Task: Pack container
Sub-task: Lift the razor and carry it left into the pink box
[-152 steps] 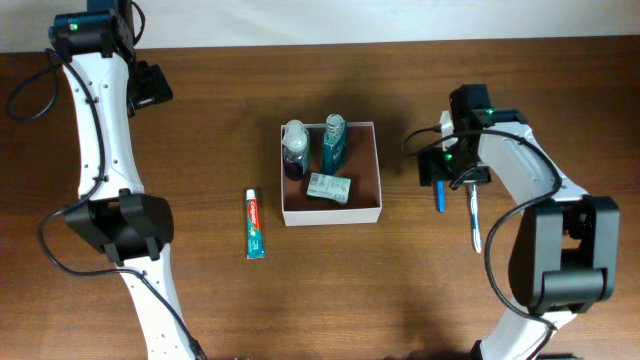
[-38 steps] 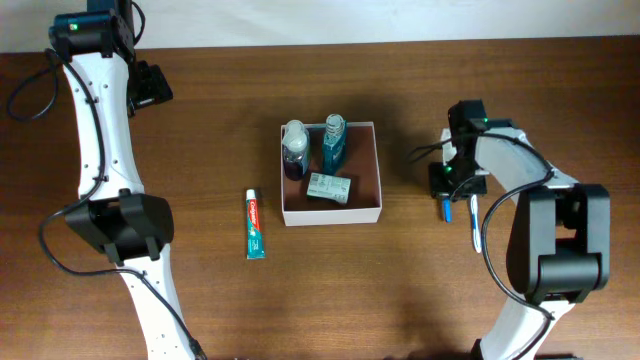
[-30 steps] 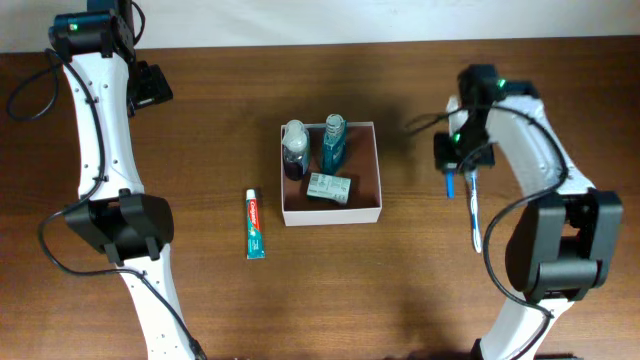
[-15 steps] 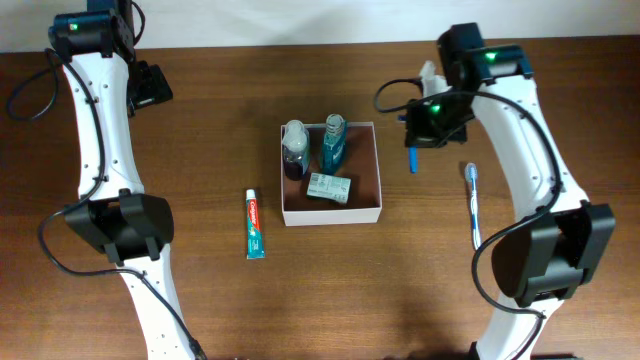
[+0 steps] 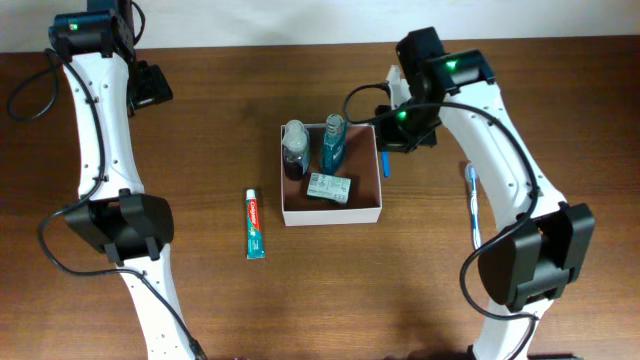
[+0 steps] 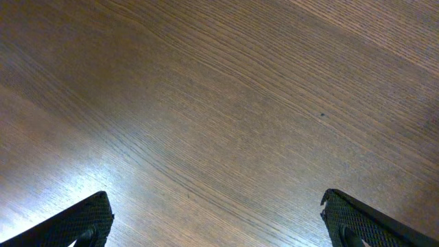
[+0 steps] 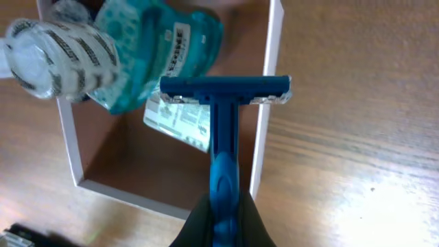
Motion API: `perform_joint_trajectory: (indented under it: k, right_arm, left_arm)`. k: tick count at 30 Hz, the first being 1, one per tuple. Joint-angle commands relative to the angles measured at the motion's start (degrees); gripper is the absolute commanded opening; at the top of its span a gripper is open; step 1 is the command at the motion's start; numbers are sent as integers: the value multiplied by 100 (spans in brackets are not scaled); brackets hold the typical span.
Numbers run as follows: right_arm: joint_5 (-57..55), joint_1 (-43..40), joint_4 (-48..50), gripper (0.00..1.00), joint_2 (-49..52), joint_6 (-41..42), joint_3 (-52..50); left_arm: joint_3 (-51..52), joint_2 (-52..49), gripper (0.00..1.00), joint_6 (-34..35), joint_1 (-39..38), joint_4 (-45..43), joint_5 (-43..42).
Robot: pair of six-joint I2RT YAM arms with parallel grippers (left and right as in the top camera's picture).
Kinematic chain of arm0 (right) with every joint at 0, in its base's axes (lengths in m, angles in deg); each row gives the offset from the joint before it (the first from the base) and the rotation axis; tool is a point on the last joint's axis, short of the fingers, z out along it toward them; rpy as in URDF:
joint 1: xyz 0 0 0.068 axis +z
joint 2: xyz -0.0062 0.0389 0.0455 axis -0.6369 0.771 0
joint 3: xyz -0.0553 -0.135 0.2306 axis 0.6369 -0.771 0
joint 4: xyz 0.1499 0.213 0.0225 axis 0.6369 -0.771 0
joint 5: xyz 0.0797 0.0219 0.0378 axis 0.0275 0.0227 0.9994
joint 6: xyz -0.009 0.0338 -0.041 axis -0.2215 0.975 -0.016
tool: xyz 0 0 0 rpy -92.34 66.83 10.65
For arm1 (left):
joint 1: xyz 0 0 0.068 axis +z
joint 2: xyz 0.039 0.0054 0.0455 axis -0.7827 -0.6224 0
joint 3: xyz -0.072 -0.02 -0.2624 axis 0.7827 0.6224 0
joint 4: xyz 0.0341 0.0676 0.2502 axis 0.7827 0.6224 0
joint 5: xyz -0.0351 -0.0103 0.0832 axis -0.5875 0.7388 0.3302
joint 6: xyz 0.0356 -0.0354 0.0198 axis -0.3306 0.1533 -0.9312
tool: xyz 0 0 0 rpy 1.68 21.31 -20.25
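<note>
**Item:** container point(image 5: 330, 217), centre of the surface. Holds a dark bottle point(image 5: 294, 150), a teal bottle point(image 5: 333, 143) and a soap box point(image 5: 329, 188).

**Change:** right pincer point(image 7: 221, 219), clamped on a blue razor point(image 7: 223, 137), has swung left from beside the toothbrush point(image 5: 473, 205) to the container's right wall. Razor head overhangs that rim, so release looks close.

**Left pincer** point(image 6: 219, 223): wide apart, empty, far left.

**Outstanding:** toothpaste point(image 5: 254, 224), toothbrush.

**Obscured:** right fingertips cut off in the wrist view. The arm partly hides the razor overhead.

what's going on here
A two-armed robot is packing toiletries into a white container. The right gripper is shut on a blue razor and holds it over the container's right wall. Two bottles and a soap box are already inside. A toothpaste tube and a toothbrush lie on the table outside it. The left gripper hangs open, holding nothing.
</note>
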Motion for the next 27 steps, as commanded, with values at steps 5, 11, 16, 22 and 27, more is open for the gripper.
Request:
perform_joint_trajectory:
  k: [5, 11, 16, 22, 27]
  right_arm:
    - [-127, 138, 404, 4, 4, 201, -457]
    - [-90, 426, 717, 5, 4, 197, -603]
    - [-195, 610, 890, 16, 4, 205, -608]
    - [-522, 603, 890, 17, 4, 367, -616]
    - [-564, 603, 890, 21, 4, 365, -616]
  left_arm:
    - [17, 28, 99, 76, 4, 9, 42]
    - [17, 28, 99, 76, 4, 9, 42]
    - [17, 28, 99, 76, 4, 9, 42]
    - [17, 28, 99, 76, 4, 9, 42]
    - [17, 28, 99, 76, 4, 9, 42]
